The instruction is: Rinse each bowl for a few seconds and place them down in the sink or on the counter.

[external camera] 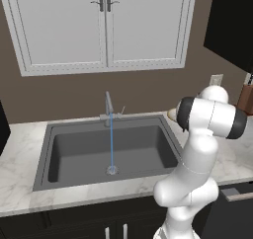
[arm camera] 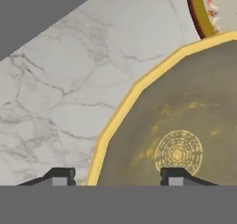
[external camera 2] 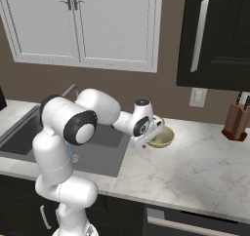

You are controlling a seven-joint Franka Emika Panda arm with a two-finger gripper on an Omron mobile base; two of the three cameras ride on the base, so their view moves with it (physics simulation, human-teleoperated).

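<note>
The cream-yellow bowl (arm camera: 185, 126) sits upright on the white marble counter (arm camera: 60, 93), just right of the sink (external camera: 59, 134). My gripper (arm camera: 119, 177) is open low over it. Its two fingertips straddle the bowl's near rim, one outside over the counter and one inside, and nothing is held. The tan bowl (arm camera: 203, 10) with a speckled inside stands right beside the yellow one. In the right base view the gripper (external camera 2: 146, 140) hangs at the left edge of the yellow bowl (external camera 2: 163, 137). A bowl's edge (external camera: 171, 114) peeks out behind my arm in the left base view.
The faucet (external camera: 107, 107) is running, and a thin blue stream (external camera: 111, 144) falls to the drain (external camera: 112, 171). A wooden knife block (external camera 2: 235, 123) stands at the far right of the counter (external camera 2: 195, 171). White wall cabinets hang above the sink.
</note>
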